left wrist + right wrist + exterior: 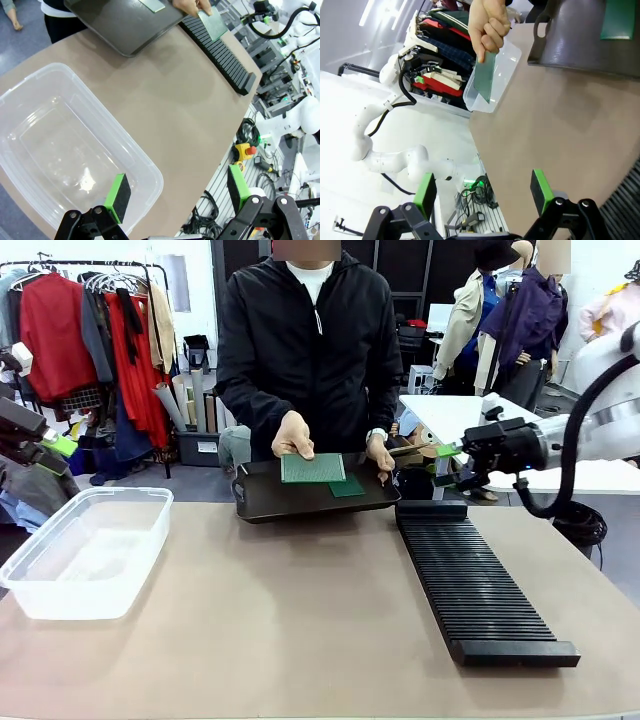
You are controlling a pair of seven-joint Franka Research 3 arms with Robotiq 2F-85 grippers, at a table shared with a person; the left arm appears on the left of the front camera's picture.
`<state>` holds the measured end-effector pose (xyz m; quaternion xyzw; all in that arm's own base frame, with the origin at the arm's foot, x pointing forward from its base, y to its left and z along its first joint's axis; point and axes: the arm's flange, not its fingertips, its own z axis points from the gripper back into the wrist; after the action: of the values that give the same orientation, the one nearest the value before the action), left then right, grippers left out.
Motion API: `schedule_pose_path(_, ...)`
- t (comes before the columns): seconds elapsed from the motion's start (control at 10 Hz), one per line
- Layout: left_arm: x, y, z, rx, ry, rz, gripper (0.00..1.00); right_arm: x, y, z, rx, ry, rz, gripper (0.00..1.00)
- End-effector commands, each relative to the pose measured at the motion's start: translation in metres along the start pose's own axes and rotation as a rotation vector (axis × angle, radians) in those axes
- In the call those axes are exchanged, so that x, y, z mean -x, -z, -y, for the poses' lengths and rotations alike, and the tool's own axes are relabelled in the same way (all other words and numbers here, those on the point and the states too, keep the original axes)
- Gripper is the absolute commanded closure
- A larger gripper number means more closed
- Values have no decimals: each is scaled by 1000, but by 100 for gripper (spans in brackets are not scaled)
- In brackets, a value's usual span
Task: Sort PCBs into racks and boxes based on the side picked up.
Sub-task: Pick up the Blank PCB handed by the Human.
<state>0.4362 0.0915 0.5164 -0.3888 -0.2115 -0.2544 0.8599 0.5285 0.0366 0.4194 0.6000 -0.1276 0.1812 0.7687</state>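
A person's hand (490, 27) pinches a PCB (484, 77) by its top edge, over the middle of the tray. The right gripper (482, 182) moves near the tray's right end, jaws wide. It should probably meet the board's free lower edge squarely, clear of the fingers.

Light dotted PCB (313, 468) and darker PCB (347, 485) sit well beyond your jaws. Clear box (75, 150) lies under your left jaws, black slotted rack (470, 580) beside your right jaws.

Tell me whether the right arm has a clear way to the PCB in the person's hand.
Probably yes: the open right tool points at the PCB hanging from the hand, with nothing between them. The hand covers just its top edge.
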Motion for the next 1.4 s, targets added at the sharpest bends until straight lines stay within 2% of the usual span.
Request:
schedule_pose_path(0.0, 0, 0, 0, 5, 0, 3, 0, -25, 22, 7, -36, -11, 8, 0)
schedule_pose_path(0.7, 0, 0, 0, 5, 0, 3, 0, -52, 102, 15, -45, 47, 55, 0)
schedule_pose_path(1.3, 0, 0, 0, 5, 0, 3, 0, -61, 150, 20, -141, 90, 82, 0)
